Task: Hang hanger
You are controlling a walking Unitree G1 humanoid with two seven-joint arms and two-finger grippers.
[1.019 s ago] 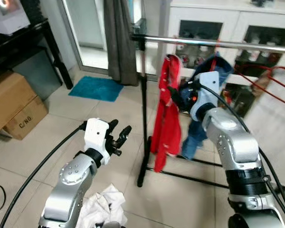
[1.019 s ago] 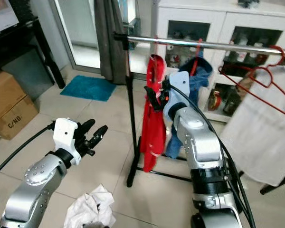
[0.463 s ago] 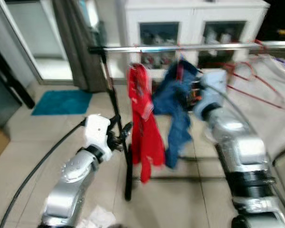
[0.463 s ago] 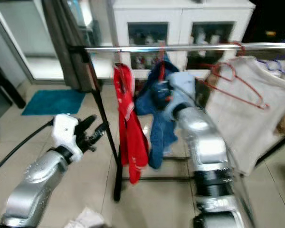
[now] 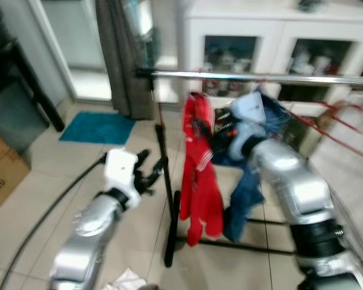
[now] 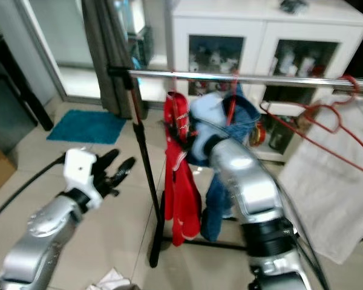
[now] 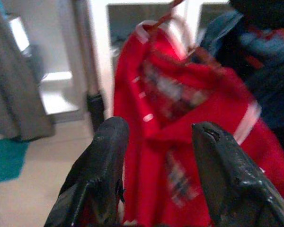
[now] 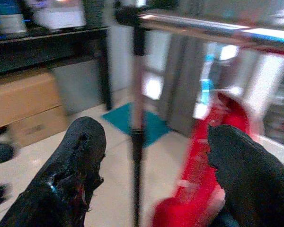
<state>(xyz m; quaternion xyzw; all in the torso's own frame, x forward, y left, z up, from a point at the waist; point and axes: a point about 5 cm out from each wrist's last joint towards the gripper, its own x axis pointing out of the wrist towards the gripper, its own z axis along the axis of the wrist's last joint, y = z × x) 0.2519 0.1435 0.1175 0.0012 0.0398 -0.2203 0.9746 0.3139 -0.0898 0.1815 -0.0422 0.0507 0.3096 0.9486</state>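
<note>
A metal clothes rail [image 5: 260, 77] on a black stand crosses in front of me. On it hang a red garment [image 5: 199, 175] on a hanger and a blue garment [image 5: 251, 187] beside it. An empty red hanger [image 6: 314, 121] hangs further right over a white cloth [image 6: 333, 193]. My right gripper [image 5: 210, 128] is raised just under the rail, against the red garment's right side, open with nothing between its fingers [image 8: 80, 161]. My left gripper [image 5: 152, 172] is open, lower down and left of the stand's post, pointing at the red garment [image 7: 180, 142].
The stand's black post [image 5: 166, 199] and foot bars stand between my arms. A white cabinet [image 5: 272, 24] and a grey curtain [image 5: 124, 54] are behind the rail. A teal mat [image 5: 97, 127], a cardboard box [image 5: 0, 169] and crumpled white cloth [image 5: 124, 281] lie on the tiled floor.
The whole picture has swung sideways and back with blur, so the camera moved. My right gripper has turned and moved left towards the red garment, both grippers still open.
</note>
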